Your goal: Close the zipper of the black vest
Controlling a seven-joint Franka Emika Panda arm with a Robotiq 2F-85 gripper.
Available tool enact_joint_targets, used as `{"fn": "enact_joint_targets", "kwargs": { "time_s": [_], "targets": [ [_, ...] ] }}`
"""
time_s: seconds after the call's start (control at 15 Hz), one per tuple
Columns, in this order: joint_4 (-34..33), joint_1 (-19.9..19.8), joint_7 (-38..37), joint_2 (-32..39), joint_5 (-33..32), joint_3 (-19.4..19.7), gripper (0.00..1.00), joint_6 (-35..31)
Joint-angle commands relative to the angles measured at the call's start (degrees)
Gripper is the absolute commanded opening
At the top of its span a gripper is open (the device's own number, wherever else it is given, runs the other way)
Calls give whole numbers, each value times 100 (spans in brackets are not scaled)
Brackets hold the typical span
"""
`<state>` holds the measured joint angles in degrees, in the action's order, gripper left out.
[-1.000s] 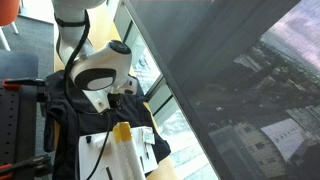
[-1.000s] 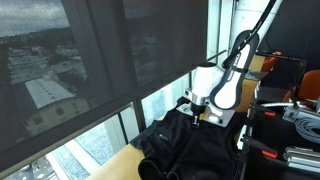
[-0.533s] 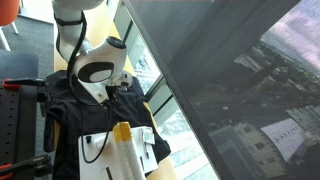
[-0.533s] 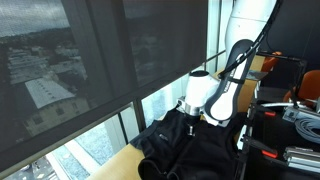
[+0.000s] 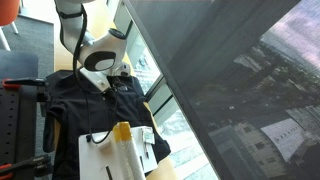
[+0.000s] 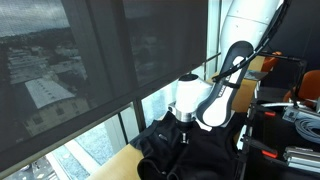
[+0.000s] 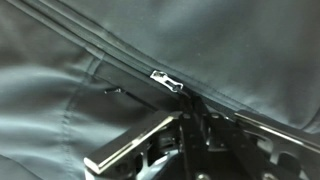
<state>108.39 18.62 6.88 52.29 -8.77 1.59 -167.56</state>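
The black vest (image 5: 75, 105) lies spread on the table by the window, and it also shows in another exterior view (image 6: 195, 155). In the wrist view the zipper (image 7: 95, 42) runs as a thin dark line from the upper left down to a small silver slider (image 7: 167, 82). My gripper (image 7: 192, 122) sits right behind that slider, its two fingers pressed together on the dark pull at the zip line. In both exterior views the gripper (image 5: 112, 86) (image 6: 185, 124) points down onto the vest. The vest's collar and logo are visible in the exterior views.
A white sheet with a yellow object (image 5: 122, 135) lies on the near part of the vest. The window and dark blind (image 5: 220, 70) stand close beside the table. Red clamps (image 5: 12, 86) and grey cables (image 6: 300, 115) lie at the side.
The arm has slid along the vest's zip line, with the gripper staying low on the fabric and shut.
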Motion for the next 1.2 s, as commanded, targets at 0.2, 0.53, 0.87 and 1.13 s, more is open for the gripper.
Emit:
{"fn": "enact_joint_targets", "kwargs": {
  "time_s": [0.2, 0.53, 0.87, 1.13],
  "targets": [
    [-598, 241, -126, 229, -142, -342, 2, 305],
    [-810, 331, -108, 269, -131, -470, 2, 424],
    [-911, 459, -135, 230, -133, -582, 2, 483],
    [-1075, 604, -140, 280, -152, -633, 2, 609]
  ]
}}
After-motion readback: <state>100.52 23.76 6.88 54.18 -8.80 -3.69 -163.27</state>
